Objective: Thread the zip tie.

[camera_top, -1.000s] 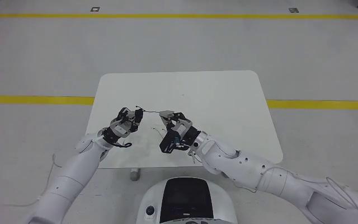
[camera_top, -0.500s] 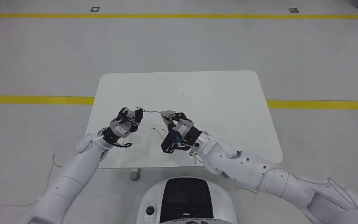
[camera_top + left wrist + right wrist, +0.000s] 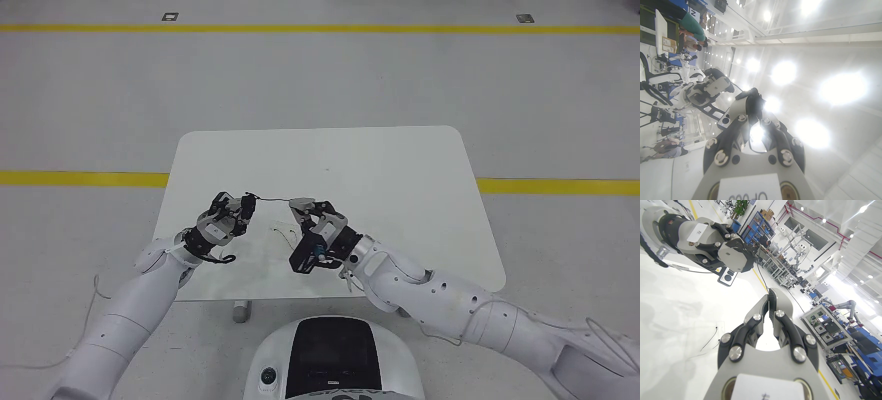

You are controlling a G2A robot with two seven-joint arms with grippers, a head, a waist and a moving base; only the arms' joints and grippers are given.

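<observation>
Zip tie (image 3: 270,199), thin black strand, ends pinched in left tool (image 3: 244,204) and right tool (image 3: 297,205)

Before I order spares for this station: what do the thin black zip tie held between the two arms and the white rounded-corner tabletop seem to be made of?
The thin black zip tie looks like flexible nylon-type plastic, matte: a slender, gently curved strand. The white rounded-corner tabletop looks hard and smooth, probably laminate or coated board, judging by its even surface and faint sheen.
</observation>
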